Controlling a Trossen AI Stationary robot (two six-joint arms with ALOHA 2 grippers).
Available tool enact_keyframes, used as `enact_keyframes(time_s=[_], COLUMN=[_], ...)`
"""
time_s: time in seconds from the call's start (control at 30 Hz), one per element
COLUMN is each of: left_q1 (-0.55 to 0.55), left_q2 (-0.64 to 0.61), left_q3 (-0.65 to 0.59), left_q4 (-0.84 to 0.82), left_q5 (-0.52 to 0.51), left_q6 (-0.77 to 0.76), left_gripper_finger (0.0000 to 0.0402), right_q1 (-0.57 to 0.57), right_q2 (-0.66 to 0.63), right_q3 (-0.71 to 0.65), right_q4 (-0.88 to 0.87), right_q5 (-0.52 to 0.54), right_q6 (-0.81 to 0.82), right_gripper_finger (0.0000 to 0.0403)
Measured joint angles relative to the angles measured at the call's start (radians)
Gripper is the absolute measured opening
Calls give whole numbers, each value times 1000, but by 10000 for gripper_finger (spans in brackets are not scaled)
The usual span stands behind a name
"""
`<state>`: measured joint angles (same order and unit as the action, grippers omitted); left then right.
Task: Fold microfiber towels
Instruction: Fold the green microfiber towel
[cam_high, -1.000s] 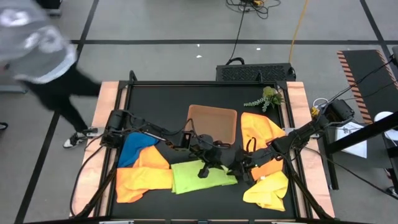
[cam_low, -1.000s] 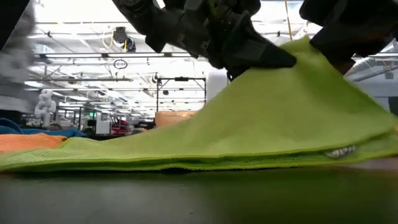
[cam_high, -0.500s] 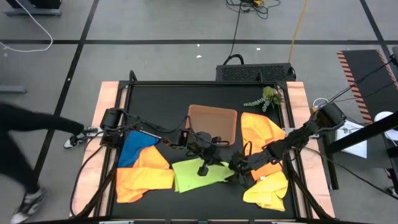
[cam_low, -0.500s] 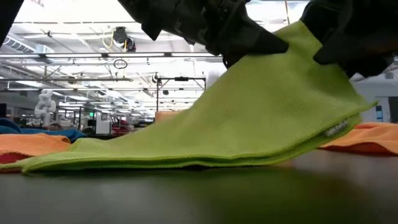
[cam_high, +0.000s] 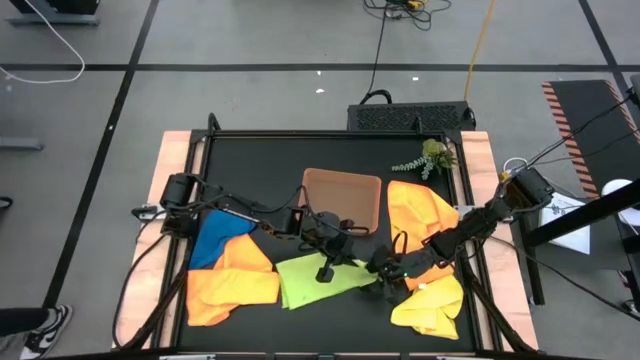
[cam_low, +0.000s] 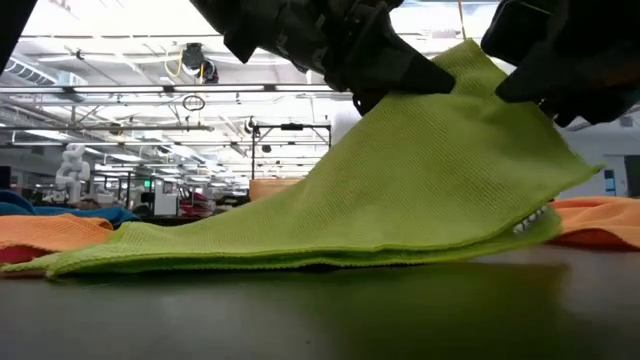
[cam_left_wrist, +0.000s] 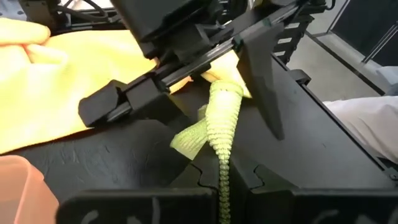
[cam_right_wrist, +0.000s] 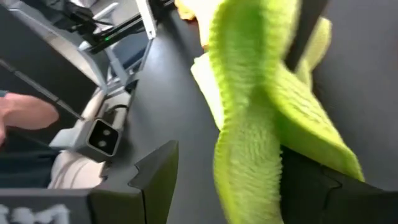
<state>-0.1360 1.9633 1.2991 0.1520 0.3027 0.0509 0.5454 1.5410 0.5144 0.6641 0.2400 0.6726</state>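
A lime green microfiber towel (cam_high: 318, 280) lies at the table's near middle, its left part flat on the mat and its right part pulled up into a peak (cam_low: 465, 60). My left gripper (cam_high: 352, 262) is shut on that raised part. My right gripper (cam_high: 383, 278) comes in from the right and stands open, its two fingers on either side of the same raised cloth (cam_right_wrist: 249, 124). In the left wrist view those spread fingers (cam_left_wrist: 261, 81) straddle the towel's end. My left gripper pinches a raised fold of the green towel (cam_left_wrist: 219, 143) between its two fingers, slanting down from the table's left. The cloth hangs from the hold and slopes down to its left part (cam_low: 150, 250), which lies on the table. My right gripper is open around the lifted cloth. The towel drapes against one finger (cam_right_wrist: 311, 180); whether the other finger touches it, I cannot tell.
An orange towel (cam_high: 232, 285) and a blue one (cam_high: 212, 240) lie at the near left. Another orange towel (cam_high: 420, 215) and a yellow one (cam_high: 432, 305) lie at the right. The brown tray (cam_high: 342, 190) stands behind the grippers, and a plant sprig (cam_high: 428, 158) lies at the far right.
The green towel's right corner, which lay on the table, has come up and now hangs clear, showing the orange towel behind it; its left part has stayed flat. My right gripper has sunk a little toward the near edge. A person has walked off past the table's left.
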Motion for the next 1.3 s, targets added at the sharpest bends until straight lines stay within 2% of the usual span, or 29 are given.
enact_keyframes(time_s=[0.23,0.4,0.57,0.77,1.17,1.3], left_q1=[0,0,0,0,-2,-8], left_q2=[0,0,0,-18,-21,-35], left_q3=[0,0,0,0,0,0], left_q4=[-1,-3,-15,-71,-70,-85], left_q5=[0,0,0,-14,-16,-17], left_q6=[4,5,8,31,42,46], left_gripper_finger=[4,8,6,4,10,5], right_q1=[13,13,22,54,98,98], right_q2=[0,0,0,0,0,-17], right_q3=[0,0,0,0,0,0], right_q4=[-114,-190,-179,-170,-167,-167], right_q5=[77,77,73,71,69,69], right_q6=[65,98,99,100,97,96], right_gripper_finger=[219,219,209,151,14,8])
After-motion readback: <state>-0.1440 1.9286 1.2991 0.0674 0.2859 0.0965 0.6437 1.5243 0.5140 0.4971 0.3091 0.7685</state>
